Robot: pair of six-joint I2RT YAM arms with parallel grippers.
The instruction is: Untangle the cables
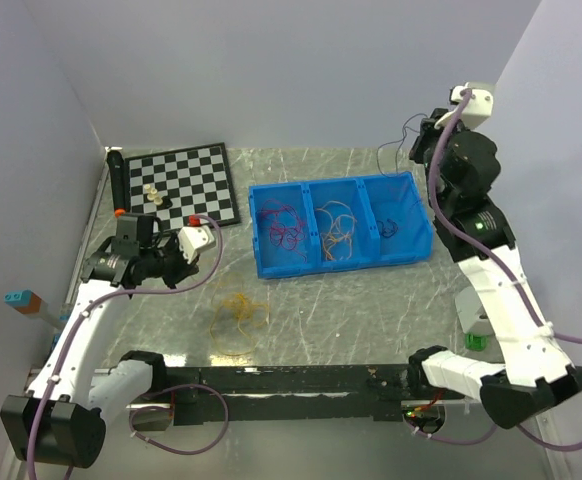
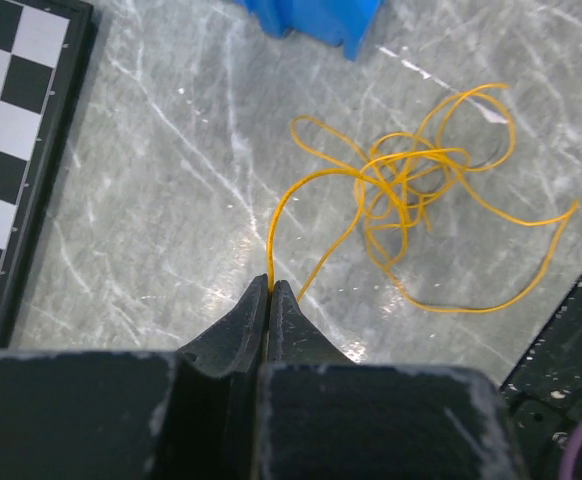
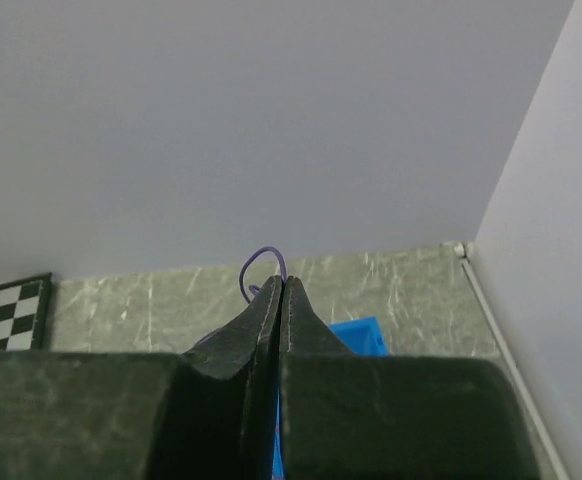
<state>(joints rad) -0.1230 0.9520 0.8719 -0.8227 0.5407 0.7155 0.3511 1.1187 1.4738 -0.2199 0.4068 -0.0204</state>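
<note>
Cables [image 1: 237, 318]: the yellow one lies as a loose knot on the surface [image 2: 151, 200], in front of the bin. The left hand [image 2: 271, 285] is pressed together, pinching one strand that leads out of the knot. Judgement: draw low and slow, away from the knot, and watch the loops. If they cinch or the whole bundle drags, stop and pick a different strand; pinning the knot would need the other hand. The right hand [image 3: 283, 283] is raised by the back right corner, tips pinching a purple cable [image 3: 261, 262]; can't tell where its tail runs. The blue bin [image 1: 363, 262] has three compartments: the left holds red and purple strands [image 1: 287, 228], the middle orange-yellow strands [image 1: 336, 232], the right a sparse dark purple bit [image 1: 389, 226].
</note>
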